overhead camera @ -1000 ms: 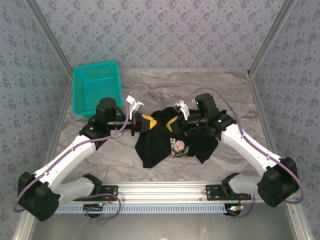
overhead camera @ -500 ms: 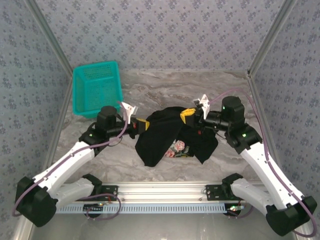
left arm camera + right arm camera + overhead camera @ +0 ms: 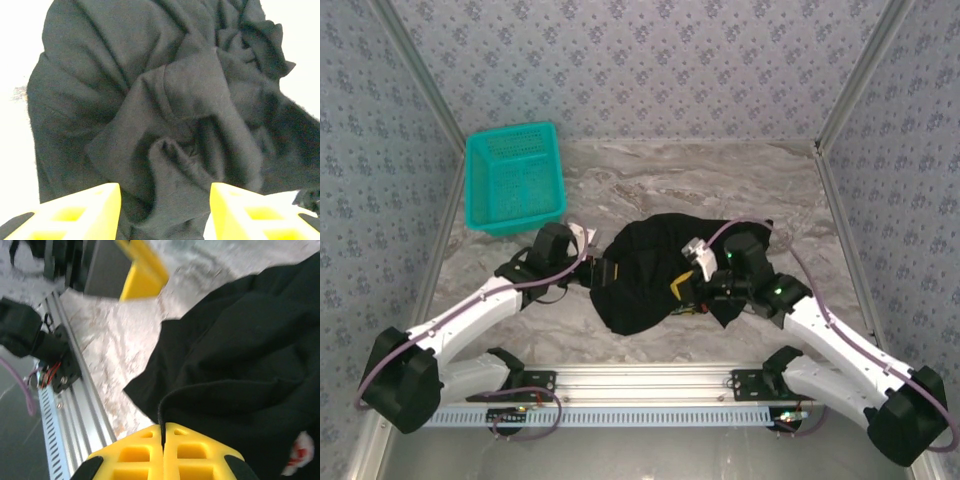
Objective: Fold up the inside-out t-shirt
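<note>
Release on the left: within the last second the left claw (image 3: pixel 603 272) has let go of the inside-out t-shirt (image 3: pixel 650 265) and is still opening over the garment's left edge. The right claw (image 3: pixel 680 287) has moved down a little toward the cloth's near side, bringing a pinched edge with it. A moment ago the shirt was stretched between both arms. Now it lies as a crumpled black heap in the middle of the marble-patterned table (image 3: pixel 670 180), its printed graphic all but covered. That probably means the robot is regrasping to lay the shirt out rather than folding yet — no neat fold is in place.

Left wrist view: the yellow fingers (image 3: pixel 75 215) stand moderately apart, with bunched fabric lying just beyond them and nothing clamped. Right wrist view: the jaws are pressed together on a thin black edge of the shirt — a scrap of the print shows beside them. The teal basket (image 3: pixel 515 180) sits well apart at the table's far left.
</note>
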`<move>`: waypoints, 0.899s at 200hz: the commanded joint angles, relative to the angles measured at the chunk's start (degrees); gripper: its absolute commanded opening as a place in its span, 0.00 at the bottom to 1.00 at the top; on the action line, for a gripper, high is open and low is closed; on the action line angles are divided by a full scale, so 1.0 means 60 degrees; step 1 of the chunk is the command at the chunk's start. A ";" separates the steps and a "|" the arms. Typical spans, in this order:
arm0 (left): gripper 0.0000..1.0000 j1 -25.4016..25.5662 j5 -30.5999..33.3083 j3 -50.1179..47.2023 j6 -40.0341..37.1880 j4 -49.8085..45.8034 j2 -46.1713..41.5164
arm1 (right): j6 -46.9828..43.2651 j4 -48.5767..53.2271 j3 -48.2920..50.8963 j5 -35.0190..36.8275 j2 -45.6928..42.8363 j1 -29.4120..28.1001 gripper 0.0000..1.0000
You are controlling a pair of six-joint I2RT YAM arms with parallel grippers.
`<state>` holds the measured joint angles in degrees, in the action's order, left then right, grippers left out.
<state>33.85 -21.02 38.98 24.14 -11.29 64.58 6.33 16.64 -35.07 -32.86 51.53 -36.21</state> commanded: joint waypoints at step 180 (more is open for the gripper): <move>0.48 0.2970 -0.0022 0.4782 -0.0576 -0.1955 0.4618 | 0.4147 0.1113 0.2395 0.3270 -0.2509 -0.0650 0.00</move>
<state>50.81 -21.61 62.74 22.35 -18.24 88.68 31.14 21.39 -21.15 -13.67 36.73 -41.39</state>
